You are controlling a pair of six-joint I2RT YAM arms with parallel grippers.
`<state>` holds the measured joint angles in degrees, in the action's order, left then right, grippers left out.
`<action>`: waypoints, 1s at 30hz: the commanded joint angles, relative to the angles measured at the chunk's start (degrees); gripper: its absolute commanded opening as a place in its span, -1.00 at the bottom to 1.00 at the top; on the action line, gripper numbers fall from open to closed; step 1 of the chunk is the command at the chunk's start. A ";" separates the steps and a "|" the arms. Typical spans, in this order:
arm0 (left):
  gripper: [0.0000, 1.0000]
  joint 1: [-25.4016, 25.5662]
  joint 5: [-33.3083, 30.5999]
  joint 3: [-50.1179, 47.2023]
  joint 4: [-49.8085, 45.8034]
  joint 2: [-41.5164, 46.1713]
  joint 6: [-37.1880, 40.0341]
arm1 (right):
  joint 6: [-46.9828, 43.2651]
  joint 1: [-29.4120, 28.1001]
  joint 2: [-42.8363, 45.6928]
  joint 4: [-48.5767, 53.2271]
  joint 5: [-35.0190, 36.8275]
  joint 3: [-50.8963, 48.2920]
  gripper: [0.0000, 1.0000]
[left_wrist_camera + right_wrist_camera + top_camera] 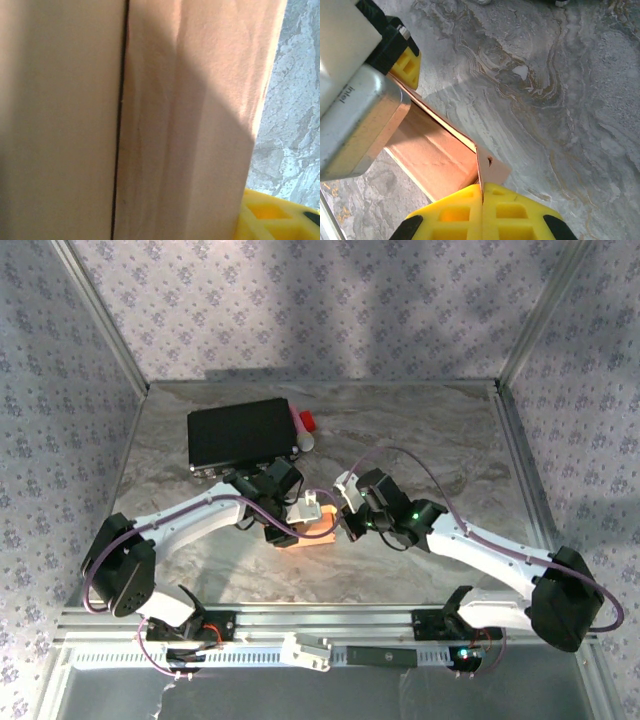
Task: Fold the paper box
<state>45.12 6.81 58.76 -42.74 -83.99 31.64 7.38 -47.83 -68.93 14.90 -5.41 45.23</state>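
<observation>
The paper box [320, 531] is a small salmon-orange cardboard box on the marble table, between the two arms. My left gripper [298, 517] reaches it from the left. In the left wrist view the box [175, 125] sits right against the lens, and one yellow finger [280, 220] presses its right side; the other finger is hidden. My right gripper [482, 192] is shut on a thin end flap [496, 169] of the box [435, 150], which stands on edge between the yellow pads. The left gripper's finger [409, 65] lies against the box's far end.
A black flat case [243, 433] lies at the back left, with a small red and white object [306, 425] beside its right edge. The marble table [440, 430] is walled by patterned panels. A metal rail [330, 618] runs along the near edge.
</observation>
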 commanded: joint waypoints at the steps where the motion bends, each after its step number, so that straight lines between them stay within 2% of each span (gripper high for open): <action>1: 0.03 0.48 0.56 -0.06 0.90 1.22 -1.39 | 5.02 -0.63 -0.76 1.16 2.42 1.86 -1.00; 7: 0.03 0.43 -0.22 0.05 3.29 1.98 -4.88 | 10.77 -3.32 -2.62 -0.81 6.82 1.71 -1.00; 14: 0.12 0.35 1.65 -1.02 7.48 8.04 -12.36 | 11.43 -4.37 -3.08 -1.62 9.63 1.78 -1.00; 17: 0.19 0.21 -0.49 -1.37 8.44 11.05 -16.57 | 11.05 -4.35 -2.88 -1.39 9.35 2.12 -1.00; 20: 0.19 -0.07 -5.53 -1.50 8.58 14.42 -21.72 | 10.57 -4.37 -3.14 -1.03 9.16 2.58 -1.00; 23: 0.19 -0.78 -6.80 -1.87 8.13 18.79 -25.91 | 10.03 -4.41 -2.92 -1.01 9.34 2.68 -1.00; 27: 0.26 -1.35 -5.05 -3.89 9.08 24.29 -28.23 | 9.46 -4.41 -2.87 -1.17 9.38 2.80 -1.00; 30: 0.27 -1.75 -2.86 -5.47 9.43 24.58 -27.15 | 9.32 -4.43 -3.02 -1.77 9.04 2.86 -1.00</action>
<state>43.86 3.36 54.39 -35.31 -59.57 6.50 17.52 -52.07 -72.03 11.79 3.66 47.42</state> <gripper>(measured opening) 0.633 0.061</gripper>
